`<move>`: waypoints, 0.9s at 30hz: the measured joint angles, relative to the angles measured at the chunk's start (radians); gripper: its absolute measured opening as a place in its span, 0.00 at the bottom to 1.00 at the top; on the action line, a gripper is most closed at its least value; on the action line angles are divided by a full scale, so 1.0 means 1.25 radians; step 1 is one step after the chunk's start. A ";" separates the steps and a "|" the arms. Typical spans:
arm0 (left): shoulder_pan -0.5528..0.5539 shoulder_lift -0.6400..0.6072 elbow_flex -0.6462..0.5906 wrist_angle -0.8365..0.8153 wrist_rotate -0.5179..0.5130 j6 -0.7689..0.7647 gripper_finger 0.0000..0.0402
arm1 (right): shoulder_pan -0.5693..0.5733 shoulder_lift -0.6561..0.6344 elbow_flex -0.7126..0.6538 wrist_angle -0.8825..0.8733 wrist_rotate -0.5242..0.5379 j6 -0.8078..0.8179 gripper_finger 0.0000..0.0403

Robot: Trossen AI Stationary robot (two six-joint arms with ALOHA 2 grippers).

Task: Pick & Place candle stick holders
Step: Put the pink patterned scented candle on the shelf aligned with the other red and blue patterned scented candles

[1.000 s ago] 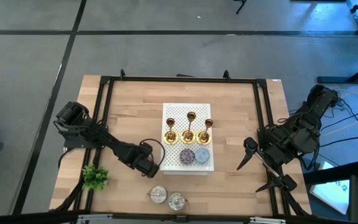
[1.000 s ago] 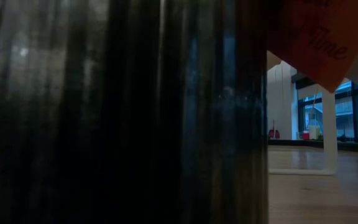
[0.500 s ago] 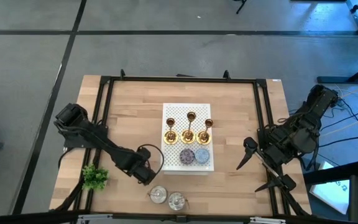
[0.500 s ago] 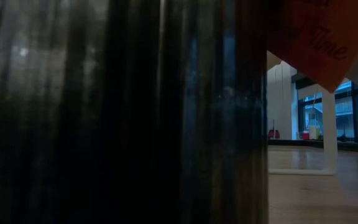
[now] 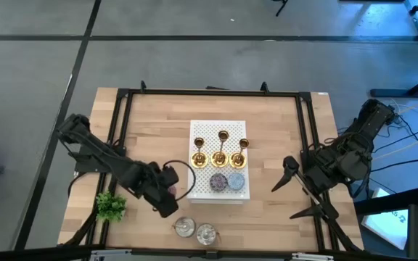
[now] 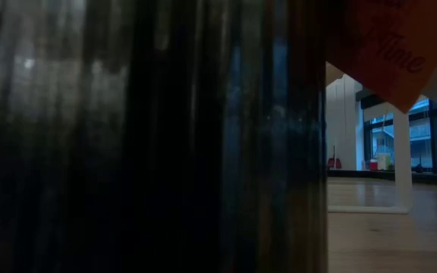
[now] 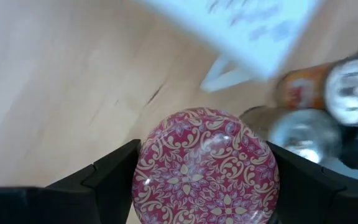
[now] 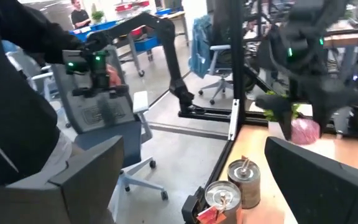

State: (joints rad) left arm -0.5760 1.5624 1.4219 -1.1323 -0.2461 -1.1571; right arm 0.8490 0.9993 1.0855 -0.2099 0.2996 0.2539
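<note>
While clamped flat across a pink patterned disc, hangs at lower centre-left of the high view, just off the white board's lower left corner: left claw. Gripped by the rim, face up, probably so as to go down level. Judged the task's own pick, not a side job.

Nearest the bottom edge of the high view: two silvery pots side by side on the bench, with a small green plant to their left. Likely parked there, out of the way of the board.

Next up the frame, on the lower part of the white board: purple disc and blue disc, touching or nearly so, with a bare spot to their left. Looks meant for the pink one, though that is only a guess.

Farther up, mid-frame on the same board: three gold candlesticks, upright in a row, none held or touched. Seem placed already, each in line with a disc spot below it.

Over the bench's right part, at right of the frame: right claw, spread wide, empty, waiting well apart from the board.

Low view: blocked by something dark and close.
</note>
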 joint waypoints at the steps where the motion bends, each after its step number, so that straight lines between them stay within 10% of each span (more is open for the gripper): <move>1: 0.007 -0.006 0.012 0.006 -0.002 0.032 0.72 | 0.000 0.001 0.000 0.003 0.010 0.001 0.97; 27: 0.157 0.078 0.101 0.132 0.026 0.490 0.72 | -0.010 0.055 0.000 0.068 0.096 0.042 0.97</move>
State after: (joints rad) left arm -0.3802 1.6594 1.5477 -0.9679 -0.2133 -0.5448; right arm 0.8360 1.0684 1.0855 -0.1249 0.4190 0.3069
